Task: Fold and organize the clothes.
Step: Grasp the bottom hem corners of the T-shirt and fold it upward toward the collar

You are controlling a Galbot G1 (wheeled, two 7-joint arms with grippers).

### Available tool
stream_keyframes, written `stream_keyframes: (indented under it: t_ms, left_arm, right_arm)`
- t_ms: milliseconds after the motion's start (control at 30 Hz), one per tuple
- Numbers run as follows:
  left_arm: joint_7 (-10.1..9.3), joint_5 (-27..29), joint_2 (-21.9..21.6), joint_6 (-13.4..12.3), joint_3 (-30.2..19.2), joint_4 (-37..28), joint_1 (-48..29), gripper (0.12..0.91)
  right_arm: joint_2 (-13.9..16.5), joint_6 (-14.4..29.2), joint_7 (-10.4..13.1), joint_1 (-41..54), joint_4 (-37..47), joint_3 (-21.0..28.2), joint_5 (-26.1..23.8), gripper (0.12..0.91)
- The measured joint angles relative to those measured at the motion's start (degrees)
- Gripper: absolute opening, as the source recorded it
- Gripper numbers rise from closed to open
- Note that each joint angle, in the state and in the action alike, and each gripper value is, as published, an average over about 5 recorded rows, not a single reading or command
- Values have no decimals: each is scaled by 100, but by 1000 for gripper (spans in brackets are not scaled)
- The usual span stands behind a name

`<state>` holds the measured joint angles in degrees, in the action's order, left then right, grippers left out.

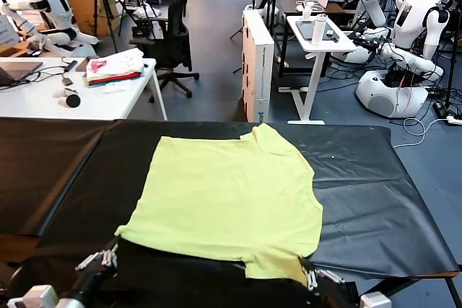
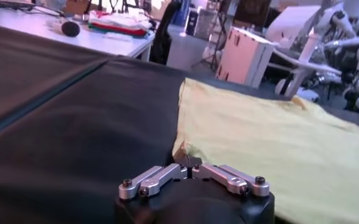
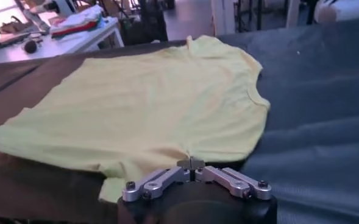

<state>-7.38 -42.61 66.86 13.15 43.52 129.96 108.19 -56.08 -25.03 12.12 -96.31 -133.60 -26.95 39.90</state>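
Pinching the T-shirt [image 1: 231, 192] at the table's near edge, both closed grippers [image 1: 107, 256] [image 1: 312, 277] risk slipping off thin fabric

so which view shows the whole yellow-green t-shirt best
The head view: the T-shirt is spread out over the black table cover, its near edge held up by both grippers, both sleeves and almost every edge visible. The right wrist view shows most of it, with the near sleeve partly behind the gripper. The left wrist view shows only part of it.

A robotics lab: white humanoid robots [image 1: 404, 27], desks [image 1: 79, 95], office chair [image 1: 172, 34].
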Motion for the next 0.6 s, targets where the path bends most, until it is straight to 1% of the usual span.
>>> stream_keyframes:
  t_ms: [267,433,600]
  left_arm:
    - [16,58,49,19,-198,-328,-813,147]
    - [23,172,94,-7,-309,-583,-1226,147]
    - [-4,397,141,33,-508,-869,-1635,147]
  right_arm:
    - [-46,103,-15,962,799,207,489,138]
    - [-76,104,-13,1611,1319,423,523,138]
    - [-96,110,-16,2167,1742,675,525,138]
